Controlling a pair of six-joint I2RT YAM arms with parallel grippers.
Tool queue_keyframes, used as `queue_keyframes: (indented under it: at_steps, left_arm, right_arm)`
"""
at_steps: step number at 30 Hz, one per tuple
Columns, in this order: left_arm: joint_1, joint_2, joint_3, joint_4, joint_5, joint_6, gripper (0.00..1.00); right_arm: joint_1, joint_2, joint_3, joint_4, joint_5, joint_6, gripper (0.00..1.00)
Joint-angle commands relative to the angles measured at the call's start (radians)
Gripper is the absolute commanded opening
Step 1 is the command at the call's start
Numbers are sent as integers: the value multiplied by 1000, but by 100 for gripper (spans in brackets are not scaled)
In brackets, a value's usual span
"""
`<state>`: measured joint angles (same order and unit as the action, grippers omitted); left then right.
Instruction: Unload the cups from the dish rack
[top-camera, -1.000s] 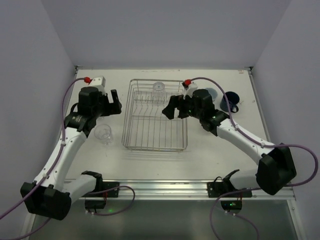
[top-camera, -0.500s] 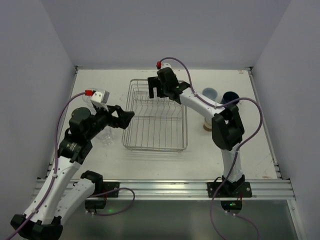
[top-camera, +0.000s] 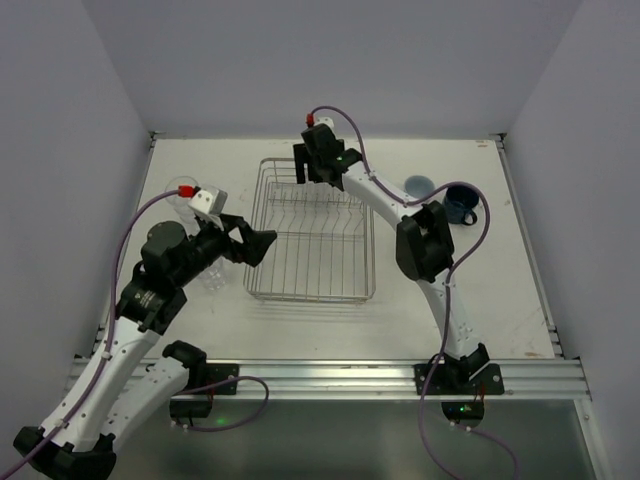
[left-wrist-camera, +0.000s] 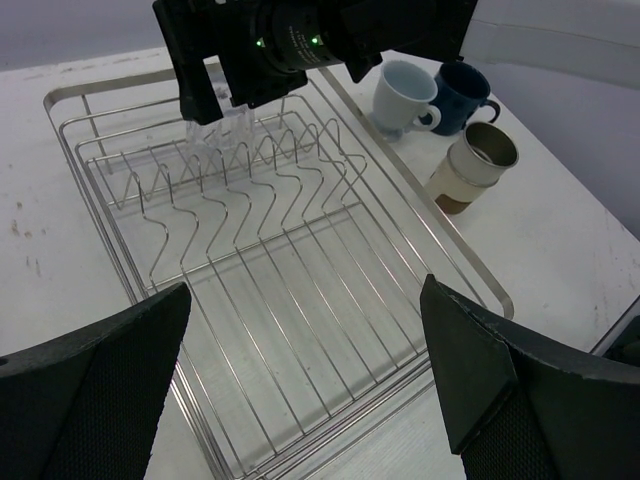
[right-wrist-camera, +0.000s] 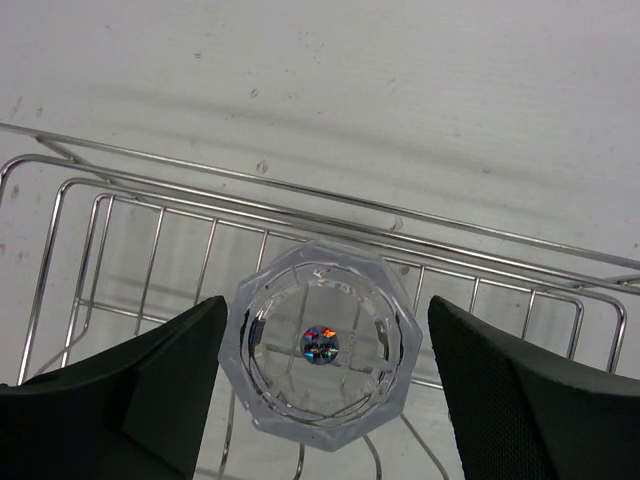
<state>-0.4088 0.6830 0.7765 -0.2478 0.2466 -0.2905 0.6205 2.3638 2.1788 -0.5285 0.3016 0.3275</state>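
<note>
1. The right claw (right-wrist-camera: 326, 335) hangs over the 12 o'clock end of the dish rack (top-camera: 312, 296). Its jaws are spread at 9 and 3 o'clock of the clear ribbed tumbler (right-wrist-camera: 320, 345), the only cup seen in the rack. A slim gap shows at the 3 o'clock side, so nothing is gripped yet.
2. The left claw (left-wrist-camera: 305, 300) is released and empty, poised at the rack's 9 o'clock rim.
3. Out on the counter (top-camera: 480, 290), a pale blue cup (top-camera: 418, 186) and a dark blue mug (top-camera: 461, 203) stand at the rack's 2 o'clock, with a brown-banded cup (left-wrist-camera: 478, 165) near them. A clear tumbler (top-camera: 211, 276) stands at 9 o'clock and a second tumbler (top-camera: 183, 189) at 10 o'clock.
4. The faceted plastic looks slick, so a pinch that lands on an edge rather than a flat could twist the tumbler or squirt it out.
5. The tumbler sits among the prongs (left-wrist-camera: 262, 172), and a tilted or sideways lift could snag the wire and drag the whole rack.
6. The 2 o'clock drop zone is crowded, so a careless set-down or a swinging elbow could topple a cup.
7. The left claw sits close to the clear tumbler, and a sweep toward 9 o'clock could knock it over.
</note>
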Motion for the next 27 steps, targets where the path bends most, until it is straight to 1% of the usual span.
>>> queue_keyframes:
  at_steps: [1,3,4,5,8,9,10,12,13,15,16,18,22,26,27]
  left_arm:
    - [-7,3,4,28,-9,30,100]
    - [-7,12,6,28,-10,28,100]
    - [-7,13,7,27,-13,30,100]
    - [-7,16,9,28,-13,28,100]
    - [-4,29,9,28,-13,28,100]
    - [-1,33,10,28,-12,28,100]
    - [1,35,10,28,-10,27,100]
    - [2,44,9,28,-7,25,100]
    - [8,46,10,28,-3,25,100]
    - [18,53,7,28,2,21,100]
    - [22,55,7,31,6,19,100]
    - [28,66,4,35,14,16,100]
    - [36,82,6,41,25,8,100]
    - [38,107,9,59,49,-25,100]
    - [38,115,10,76,75,-36,100]
  right_arm:
    - [-15,18,79,-24,34,-24,82]
    - [-16,23,82,-22,30,-28,74]
    - [-16,23,73,-18,30,-30,65]
    - [-18,17,58,-8,30,-31,48]
    - [-16,-47,-37,62,14,-22,31]
    - [-16,-108,-72,131,11,-21,30]
    - [-16,-141,-152,169,2,-19,29]
    - [-16,-205,-220,278,-9,-15,25]
    - [-15,-262,-275,312,-15,-13,24]
    - [-15,-313,-321,393,-12,-4,21]
    - [-15,-354,-365,421,-13,-2,20]
    - [-16,-385,-399,485,-38,4,20]
    - [-16,-405,-399,473,-78,27,20]
    - [-19,-477,-476,521,-140,76,19]
    - [-19,-510,-506,522,-178,85,19]
